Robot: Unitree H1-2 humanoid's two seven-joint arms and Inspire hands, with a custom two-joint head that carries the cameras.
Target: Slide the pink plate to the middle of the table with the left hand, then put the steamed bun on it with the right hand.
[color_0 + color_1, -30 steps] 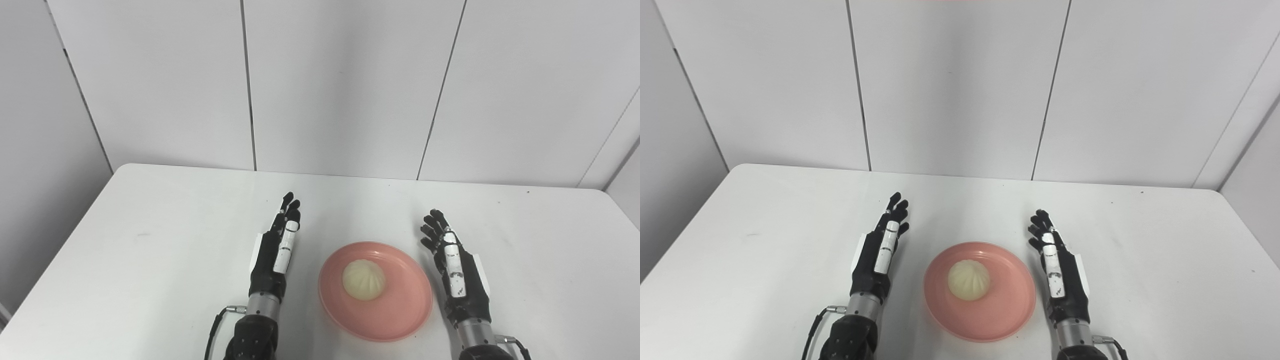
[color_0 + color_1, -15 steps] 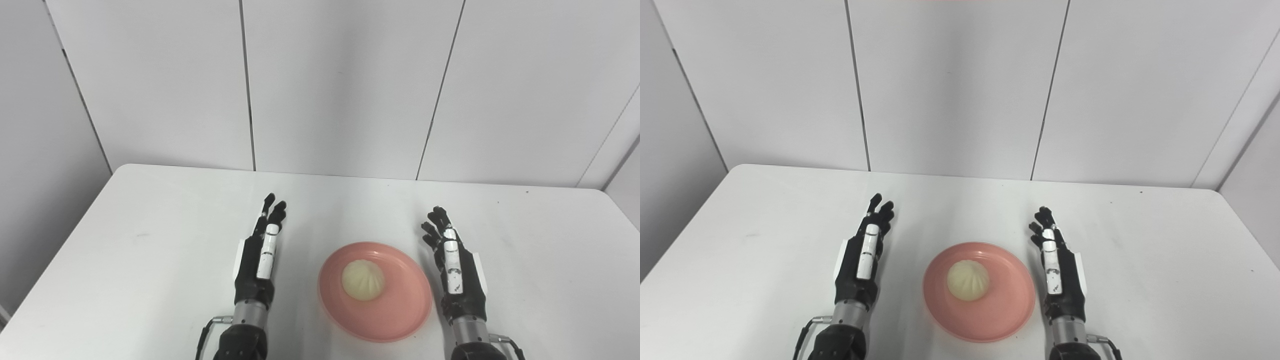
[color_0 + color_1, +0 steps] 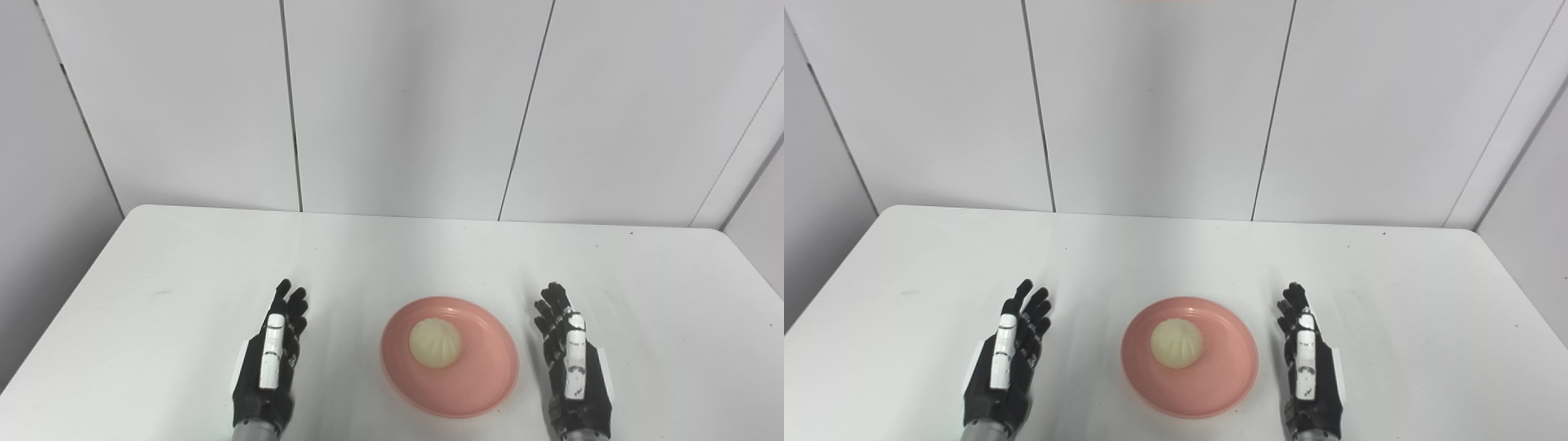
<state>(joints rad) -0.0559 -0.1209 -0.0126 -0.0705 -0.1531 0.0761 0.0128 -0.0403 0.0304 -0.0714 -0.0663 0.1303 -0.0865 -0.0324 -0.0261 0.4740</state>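
- 1 white table (image 3: 184, 263) fills the lower half of both views, with grey wall panels (image 3: 404, 104) behind its far edge. Its left and right edges run toward the near corners, and wide bare surface lies beyond the plate and on both outer sides.
- 1 pink plate (image 3: 484, 386) lies flat near the front middle of the table, between the 2 hands and touching neither of them.
- 2 hands rest low at the bottom edge of the pictures, on either side of the plate, with fingers pointing toward the far wall.
- 1 of them, the left hand (image 3: 267, 370), lies well apart from the left rim of the plate. It stands on its edge with the thumb on top, the fingers stretched out and a little spread, holding nothing.
- 1 more, the right hand (image 3: 574, 373), lies just beside the right rim of the plate with a narrow gap. It has the same pose, with fingers straight and slightly apart, and it is empty.
- 1 steamed bun (image 3: 435, 343) sits on the plate, a little left and behind the centre of the plate.
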